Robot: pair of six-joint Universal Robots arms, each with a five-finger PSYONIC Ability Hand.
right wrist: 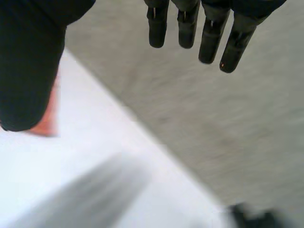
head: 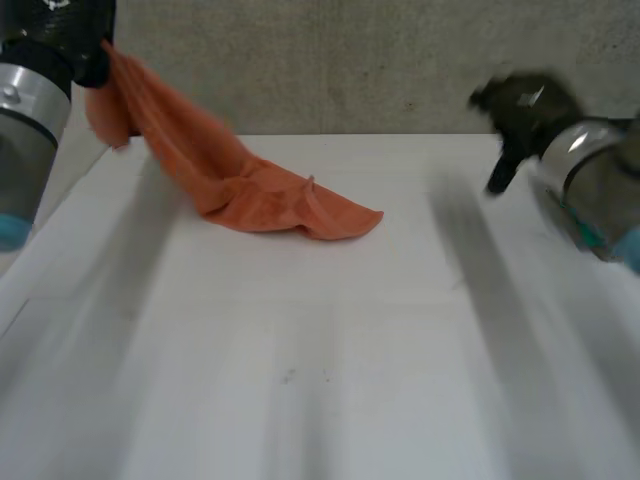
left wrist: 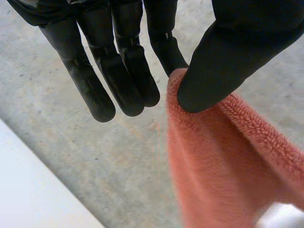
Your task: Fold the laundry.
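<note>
Left hand [head: 62,30] is up high at the far left corner of the table [head: 350,360], and it has the orange towel [head: 250,185] pinched by one edge. In its wrist view the thumb [left wrist: 223,61] presses the terry edge against a finger, while the other fingers [left wrist: 118,76] hang straight and loose beside it. From that pinch the towel slopes down to the table, and its lower end lies in a crumpled heap towards the far edge, a little left of the middle. Right hand [head: 525,105] is raised over the right side, well apart from the towel, its digits straight and spread away from its thumb, nothing in it. So where are we? Early, by my reckoning: no fold made, nothing spread flat, just one edge lifted. What's left, I'd say: get a second hold with the free hand, stretch the towel out, lay it flat, then fold it over and square it up.
</note>
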